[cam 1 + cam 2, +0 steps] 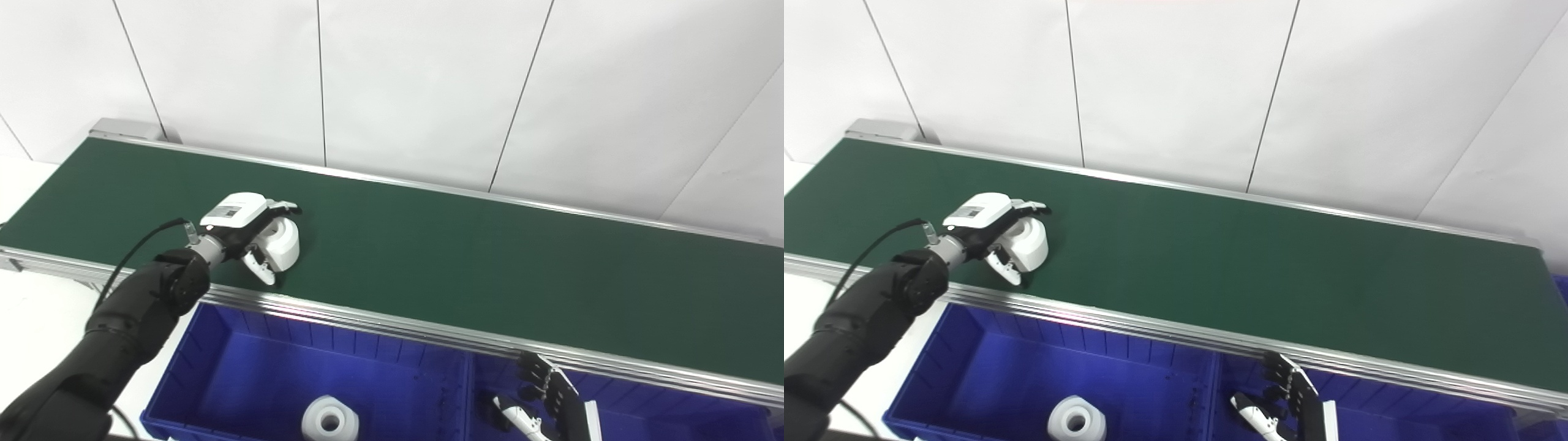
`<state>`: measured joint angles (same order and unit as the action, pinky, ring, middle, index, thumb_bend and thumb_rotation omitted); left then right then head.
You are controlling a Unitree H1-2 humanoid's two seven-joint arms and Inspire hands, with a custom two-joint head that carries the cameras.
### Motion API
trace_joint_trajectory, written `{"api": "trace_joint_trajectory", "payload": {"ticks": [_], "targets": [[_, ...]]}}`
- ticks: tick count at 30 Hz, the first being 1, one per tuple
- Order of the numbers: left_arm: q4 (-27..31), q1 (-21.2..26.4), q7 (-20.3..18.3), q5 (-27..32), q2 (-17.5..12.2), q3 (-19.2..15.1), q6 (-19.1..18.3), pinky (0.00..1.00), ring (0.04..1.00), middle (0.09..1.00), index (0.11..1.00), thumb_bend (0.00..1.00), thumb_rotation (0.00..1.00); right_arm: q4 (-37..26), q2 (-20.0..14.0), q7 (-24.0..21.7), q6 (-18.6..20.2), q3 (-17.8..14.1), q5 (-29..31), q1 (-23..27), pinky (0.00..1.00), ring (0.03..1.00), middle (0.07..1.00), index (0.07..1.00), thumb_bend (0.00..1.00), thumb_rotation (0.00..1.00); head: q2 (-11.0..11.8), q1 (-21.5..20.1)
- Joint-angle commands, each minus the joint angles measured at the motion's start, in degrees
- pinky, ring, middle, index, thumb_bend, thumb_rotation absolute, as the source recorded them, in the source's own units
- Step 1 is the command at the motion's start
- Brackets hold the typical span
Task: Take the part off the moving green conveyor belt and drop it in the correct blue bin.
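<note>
The left hand (248,229) cups the white part (283,243) on the belt (465,257), fingers curled round it but perhaps not yet tight. A firm close before lifting seems wise, then a carry to the left bin (202,349). The right hand (542,398) waits, fingers spread and empty.

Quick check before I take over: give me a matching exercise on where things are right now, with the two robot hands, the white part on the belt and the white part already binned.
Things:
1. left robot hand
2. right robot hand
3. white part on the belt
4. second white part

Places or states:
A. lying on the floor of the left blue bin
B. hanging over the right blue bin, holding nothing
C. out over the green conveyor belt, fingers curled round a part
D. between the fingers and thumb of a robot hand

Pairs: 1-C, 2-B, 3-D, 4-A
</note>
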<state>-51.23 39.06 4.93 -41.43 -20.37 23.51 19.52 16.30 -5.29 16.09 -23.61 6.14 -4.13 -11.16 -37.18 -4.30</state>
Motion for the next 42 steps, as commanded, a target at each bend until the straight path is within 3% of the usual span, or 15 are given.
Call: {"api": "trace_joint_trajectory", "payload": {"ticks": [1, 3, 7, 10, 17, 21, 24, 27, 30, 35, 39, 40, 42], "targets": [[-0.8, 2.5, 4.7, 1.4, 0.7, -0.7, 3.5, 0.37, 0.409, 0.501, 0.574, 0.53, 0.0, -0.8, -0.2, 0.7, -3.3, -0.1, 0.1, 0.4, 0.67, 0.726, 0.742, 0.745, 0.84, 0.41, 0.0, 0.1], [-1.2, 2.3, 5.9, 2.0, 1.6, -0.9, 4.5, 0.42, 0.411, 0.517, 0.518, 0.5, 0.0, -0.8, -0.2, 0.7, -3.3, -0.1, 0.1, 0.4, 0.68, 0.726, 0.742, 0.744, 0.83, 0.41, -0.1, 0.3], [-1.0, 1.8, 7.1, 3.7, 2.6, -1.5, 6.5, 0.46, 0.423, 0.525, 0.501, 0.5, 0.0, -1.0, -0.2, 0.9, -3.3, 0.0, 0.1, 0.2, 0.67, 0.724, 0.739, 0.744, 0.82, 0.42, -0.3, 0.0], [0.0, 1.3, 7.2, 4.9, 3.0, -2.1, 6.8, 0.42, 0.407, 0.521, 0.516, 0.5, 0.0, -1.0, -0.1, 1.1, -3.3, 0.1, -0.1, 0.2, 0.68, 0.725, 0.742, 0.748, 0.82, 0.41, -0.5, -0.1], [8.4, -1.3, 4.3, 7.3, 2.5, -3.8, 6.0, 0.44, 0.412, 0.524, 0.51, 0.5, 0.0, -1.4, 0.4, 1.3, -3.3, 0.2, 0.1, -0.1, 0.68, 0.73, 0.748, 0.75, 0.83, 0.43, -1.0, -0.7], [20.9, -6.0, -0.3, 11.4, 2.0, -6.3, 3.5, 0.45, 0.414, 0.509, 0.518, 0.5, 0.0, -1.7, 0.7, 2.0, -3.3, 0.4, -0.5, -0.2, 0.68, 0.733, 0.748, 0.748, 0.84, 0.44, -2.1, -2.3], [30.2, -10.7, -6.8, 19.4, 2.1, -7.5, 3.8, 0.45, 0.413, 0.515, 0.519, 0.5, 0.0, -2.2, 0.7, 2.8, -3.3, 0.9, -1.4, -0.2, 0.67, 0.731, 0.749, 0.749, 0.84, 0.46, -3.7, -5.3], [34.8, -14.2, -11.6, 25.1, 2.1, -7.0, 6.3, 0.44, 0.415, 0.512, 0.524, 0.5, 0.0, -3.3, 0.9, 3.1, -3.3, 1.4, -1.9, -0.5, 0.67, 0.727, 0.747, 0.75, 0.84, 0.46, -5.2, -8.2], [39.3, -18.1, -14.9, 26.8, 2.9, -6.1, 5.3, 0.45, 0.419, 0.514, 0.518, 0.5, 0.0, -4.4, 1.1, 2.5, -3.3, 1.7, -1.7, -0.9, 0.69, 0.74, 0.757, 0.758, 0.81, 0.42, -5.6, -9.3], [40.4, -23.4, -15.6, 25.3, 5.8, -4.5, 6.4, 0.42, 0.404, 0.511, 0.531, 0.5, 0.0, -6.3, 1.5, 2.6, -3.3, 1.6, -2.7, -1.6, 0.68, 0.739, 0.757, 0.759, 0.8, 0.42, -7.6, -11.5], [38.0, -26.7, -14.0, 22.7, 8.4, -3.0, 7.2, 0.37, 0.376, 0.49, 0.55, 0.49, 0.0, -7.1, 1.5, 2.7, -3.3, 1.2, -3.5, -1.9, 0.68, 0.736, 0.759, 0.76, 0.79, 0.43, -8.5, -11.7], [37.7, -27.3, -13.8, 21.8, 8.8, -2.6, 7.2, 0.34, 0.388, 0.506, 0.516, 0.5, 0.0, -7.3, 1.5, 2.6, -3.3, 1.0, -3.4, -2.0, 0.68, 0.733, 0.756, 0.757, 0.8, 0.43, -8.9, -11.5], [36.4, -28.5, -13.1, 19.7, 9.2, -0.5, 7.3, 0.4, 0.4, 0.505, 0.528, 0.5, 0.0, -7.6, 1.7, 2.8, -3.3, 0.6, -3.3, -2.2, 0.67, 0.73, 0.744, 0.748, 0.81, 0.43, -9.3, -11.5]]}}
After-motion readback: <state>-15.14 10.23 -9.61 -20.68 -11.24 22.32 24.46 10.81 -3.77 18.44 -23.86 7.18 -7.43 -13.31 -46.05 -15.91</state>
